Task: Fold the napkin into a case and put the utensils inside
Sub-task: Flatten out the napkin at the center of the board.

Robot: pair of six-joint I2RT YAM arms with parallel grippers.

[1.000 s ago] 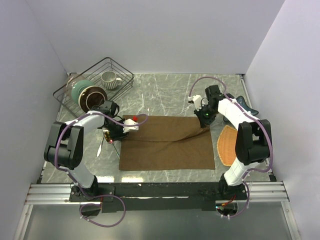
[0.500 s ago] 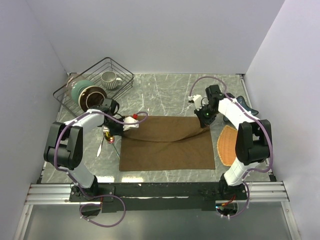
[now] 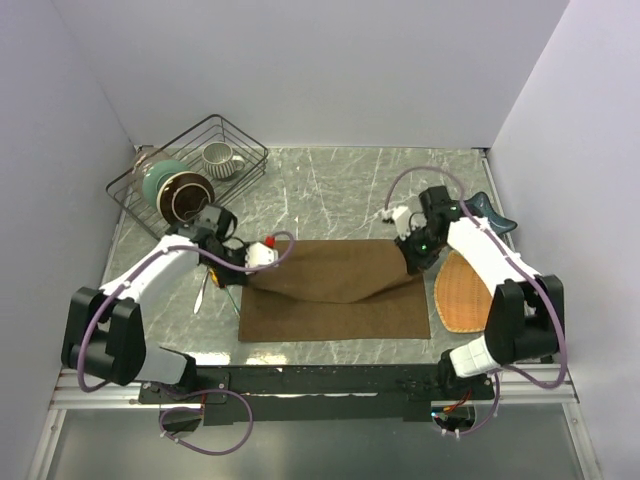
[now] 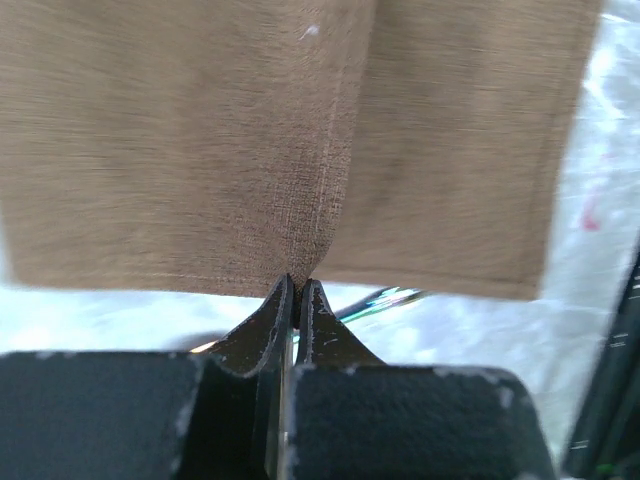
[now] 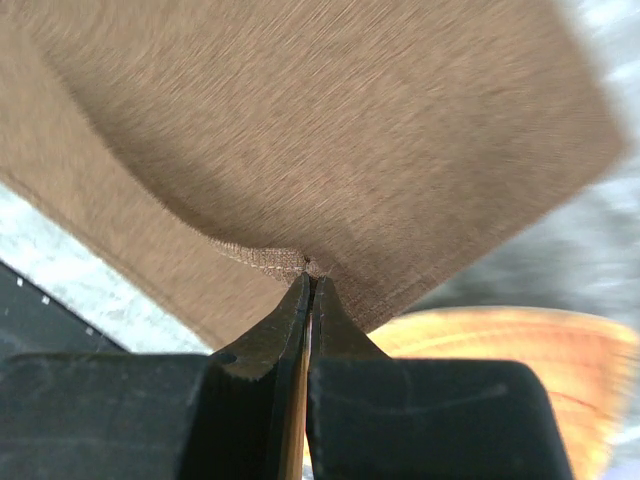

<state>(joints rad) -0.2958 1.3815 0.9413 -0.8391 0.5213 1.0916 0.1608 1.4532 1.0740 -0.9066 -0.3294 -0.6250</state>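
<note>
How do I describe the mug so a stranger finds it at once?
At the far left corner of the marble table stands a black wire basket. Inside it, the mug is small, pale and ribbed, unlike the larger teal bowl and brown bowl beside it.

Bare counter (image 3: 330,185) lay open beyond the napkin (image 3: 335,305); a wire basket (image 3: 236,132) crowded the far left, a woven mat (image 3: 460,295) the right.

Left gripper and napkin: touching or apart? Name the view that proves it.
Touching. The left wrist view shows the left gripper pinching the napkin between shut fingertips.
</note>
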